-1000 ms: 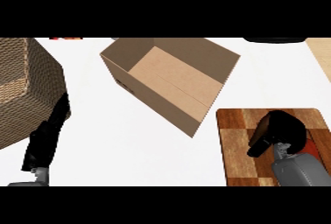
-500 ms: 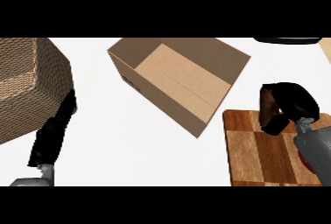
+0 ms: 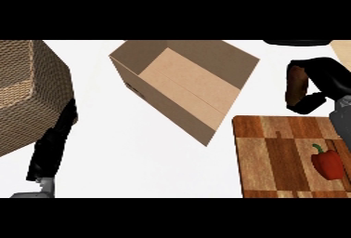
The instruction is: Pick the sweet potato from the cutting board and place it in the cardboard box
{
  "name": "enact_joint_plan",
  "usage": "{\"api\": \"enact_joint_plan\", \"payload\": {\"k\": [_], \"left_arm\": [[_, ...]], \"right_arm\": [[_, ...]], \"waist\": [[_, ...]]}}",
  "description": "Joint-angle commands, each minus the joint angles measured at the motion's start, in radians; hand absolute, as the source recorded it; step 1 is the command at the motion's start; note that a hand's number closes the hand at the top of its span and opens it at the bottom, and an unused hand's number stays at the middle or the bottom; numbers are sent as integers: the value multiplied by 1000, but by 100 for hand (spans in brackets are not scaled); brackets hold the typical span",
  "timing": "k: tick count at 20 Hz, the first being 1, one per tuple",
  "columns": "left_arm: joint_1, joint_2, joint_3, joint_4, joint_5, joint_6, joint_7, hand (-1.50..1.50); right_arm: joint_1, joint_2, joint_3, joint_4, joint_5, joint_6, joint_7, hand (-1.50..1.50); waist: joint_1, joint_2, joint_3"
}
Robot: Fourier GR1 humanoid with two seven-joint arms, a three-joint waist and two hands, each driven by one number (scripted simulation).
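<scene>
Black fingers of the right hand (image 3: pixel 321 86) curl round a brown oblong sweet potato (image 3: pixel 295 84), held above the checkered wooden cutting board (image 3: pixel 274 158). The carry looks underway; next it must travel left over the open tan cardboard box (image 3: pixel 179 79). The left hand (image 3: pixel 51 142) rests straight-fingered.

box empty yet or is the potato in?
Empty: only bare cardboard shows inside the box. The potato is out, held in the right hand above the board.

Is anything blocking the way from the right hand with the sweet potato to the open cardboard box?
Nothing visible. The right hand grips the brown sweet potato above the checkered wooden cutting board; bare white counter separates it from the open cardboard box.
</scene>
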Motion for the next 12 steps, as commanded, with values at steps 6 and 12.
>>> {"api": "enact_joint_plan", "payload": {"k": [6, 12], "left_arm": [[25, 7, 22, 13, 3, -7, -19, 0], [28, 20, 40, -31, 15, -36, 11, 0]], "right_arm": [[-107, 109, -149, -117, -304, 140, -168, 150], [-179, 149, -167, -185, -371, 240, -103, 150]], "waist": [[-24, -12, -1], [-16, -9, -1]]}}
